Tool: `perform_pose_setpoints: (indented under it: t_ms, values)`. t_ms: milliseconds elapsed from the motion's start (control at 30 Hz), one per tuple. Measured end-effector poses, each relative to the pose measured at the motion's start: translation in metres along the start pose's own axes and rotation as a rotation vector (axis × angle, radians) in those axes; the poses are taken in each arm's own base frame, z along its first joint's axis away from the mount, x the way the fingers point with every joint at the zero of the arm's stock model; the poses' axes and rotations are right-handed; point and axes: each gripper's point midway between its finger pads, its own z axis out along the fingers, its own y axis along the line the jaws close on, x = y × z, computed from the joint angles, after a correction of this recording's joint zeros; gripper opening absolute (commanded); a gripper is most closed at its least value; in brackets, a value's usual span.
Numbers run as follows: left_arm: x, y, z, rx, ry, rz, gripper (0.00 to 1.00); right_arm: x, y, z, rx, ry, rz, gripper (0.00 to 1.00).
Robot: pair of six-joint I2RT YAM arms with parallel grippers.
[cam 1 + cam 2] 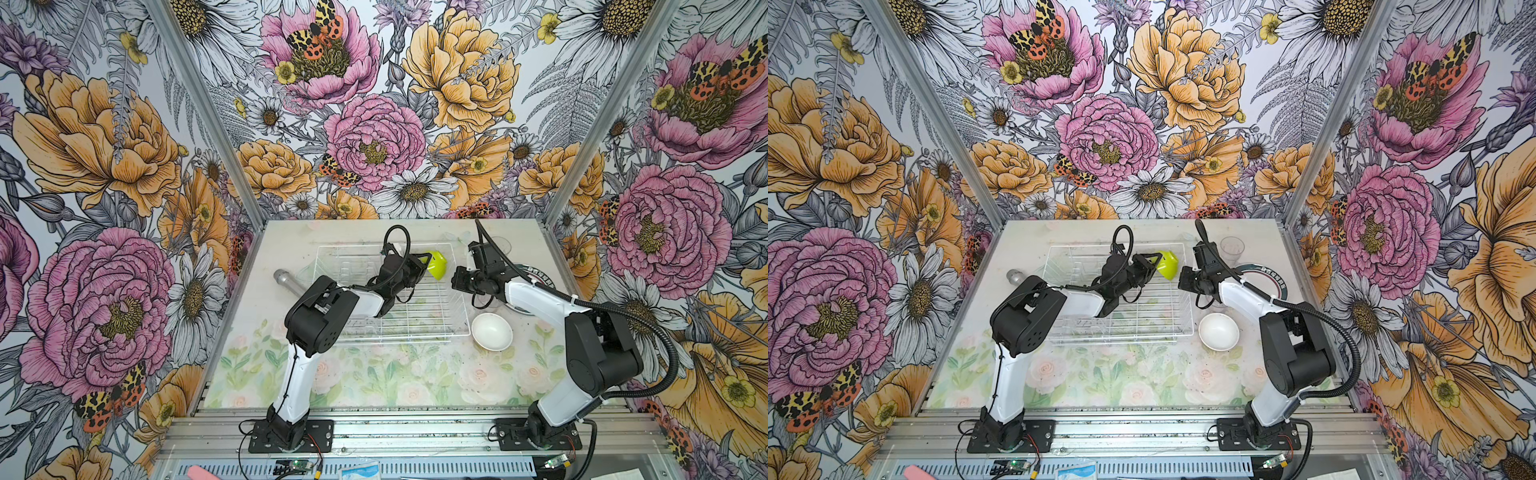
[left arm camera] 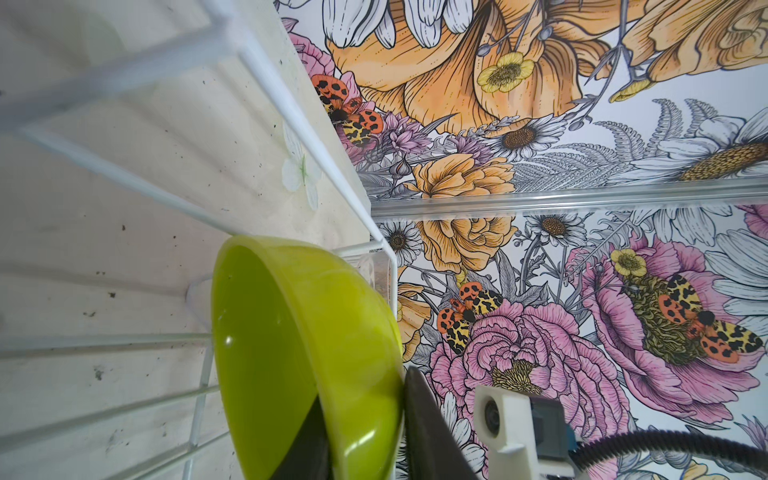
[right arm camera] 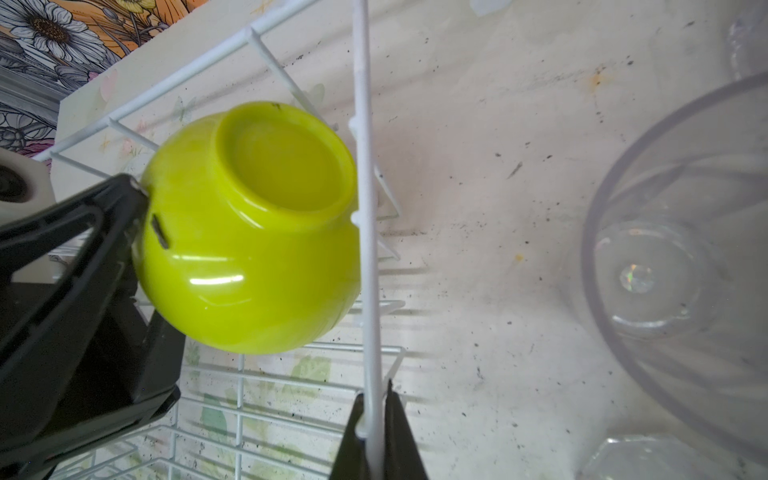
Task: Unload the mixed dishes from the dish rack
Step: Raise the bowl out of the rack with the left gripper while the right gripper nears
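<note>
The glossy lime-green bowl stands on edge in the far right corner of the white wire dish rack. The left hand pinches its rim, one finger inside, one outside. The right hand is clamped on the rack's right rim wire. The bowl looks light, stiff and slick, so a deep hold on the rim seems best.

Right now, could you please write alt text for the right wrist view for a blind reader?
The right claw is shut on an edge wire of the dish rack. Inside, a lime-green bowl is tipped on its side, base toward the camera, the left claw at its rim; a clear tumbler stands outside.
</note>
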Motion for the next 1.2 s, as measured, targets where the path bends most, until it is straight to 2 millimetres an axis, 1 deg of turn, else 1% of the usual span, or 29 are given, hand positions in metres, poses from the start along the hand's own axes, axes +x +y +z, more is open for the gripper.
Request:
perform_pose_setpoints:
  t_ms: [133,233,467,533,567,633,700,833,900,1033,1133,1200]
  values:
    - [0.0,-0.005,0.003,0.023,-0.002,0.003,0.18,0.0,0.0,0.0,-0.014,0.005,0.006,0.09]
    - [0.0,-0.009,0.006,0.037,-0.002,0.005,0.14,-0.001,-0.001,-0.001,-0.023,0.007,0.012,0.1]
    - [-0.001,-0.01,0.011,0.046,-0.005,0.008,0.01,-0.004,-0.001,-0.002,-0.043,0.005,0.025,0.13]
    - [-0.002,-0.01,0.011,0.045,-0.006,0.009,0.0,-0.008,0.001,-0.004,-0.054,-0.009,0.03,0.17]
    - [-0.004,-0.009,0.011,0.045,-0.008,0.01,0.0,-0.012,0.002,-0.006,-0.059,-0.022,0.031,0.21]
    - [-0.005,-0.009,0.011,0.042,-0.007,0.017,0.0,-0.018,0.005,-0.008,-0.074,-0.045,0.031,0.34]
    - [-0.005,-0.009,0.012,0.035,-0.001,0.03,0.0,-0.022,0.008,-0.01,-0.086,-0.062,0.024,0.43]
    - [-0.005,-0.01,0.01,0.014,0.013,0.046,0.0,-0.029,0.014,-0.016,-0.104,-0.089,0.006,0.54]
    - [-0.004,-0.01,0.008,-0.007,0.024,0.058,0.0,-0.033,0.017,-0.022,-0.112,-0.109,-0.019,0.59]
    - [-0.002,-0.013,0.004,-0.038,0.042,0.074,0.0,-0.044,0.027,-0.043,-0.132,-0.165,-0.074,0.6]
    - [-0.003,-0.025,-0.002,-0.044,0.043,0.087,0.0,-0.053,0.036,-0.063,-0.144,-0.219,-0.124,0.6]
    - [-0.004,-0.039,-0.007,-0.031,0.041,0.101,0.0,-0.058,0.041,-0.076,-0.137,-0.263,-0.165,0.6]
